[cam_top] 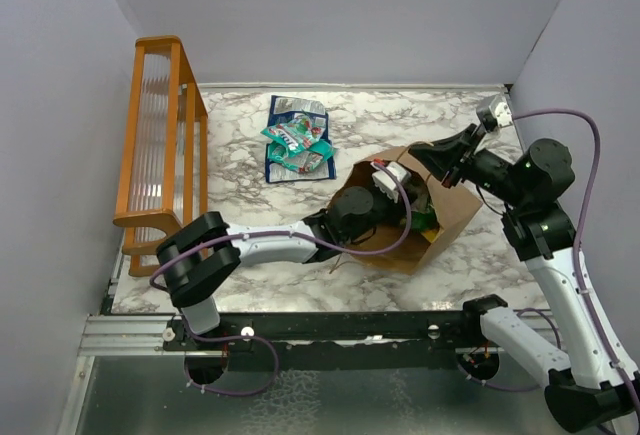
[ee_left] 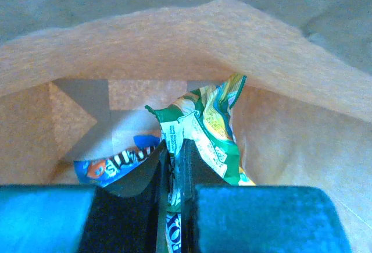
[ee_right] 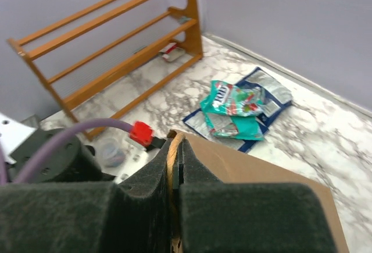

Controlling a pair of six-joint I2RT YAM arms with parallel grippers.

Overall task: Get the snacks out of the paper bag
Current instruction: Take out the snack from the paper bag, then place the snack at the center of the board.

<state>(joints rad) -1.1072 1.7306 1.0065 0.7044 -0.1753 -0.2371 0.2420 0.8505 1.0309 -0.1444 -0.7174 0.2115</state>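
Observation:
The brown paper bag (cam_top: 455, 217) stands upright at the table's middle right, its mouth facing up. My left gripper (ee_left: 172, 148) reaches inside it and is shut on a green snack packet (ee_left: 215, 128). An orange and blue packet (ee_left: 116, 163) lies deeper in the bag. My right gripper (ee_right: 174, 148) is shut on the bag's twisted handle (ee_right: 172, 160) at the upper rim (ee_right: 250, 166). Teal-green (cam_top: 298, 140) and dark blue (cam_top: 292, 113) packets lie on the table behind the bag and also show in the right wrist view (ee_right: 235, 106).
An orange wooden rack (cam_top: 160, 145) stands along the left wall. A small clear round cap (ee_right: 109, 150) lies by the left arm. A purple cable (cam_top: 385, 240) loops over the left wrist. Grey walls enclose the marble table (cam_top: 260, 275).

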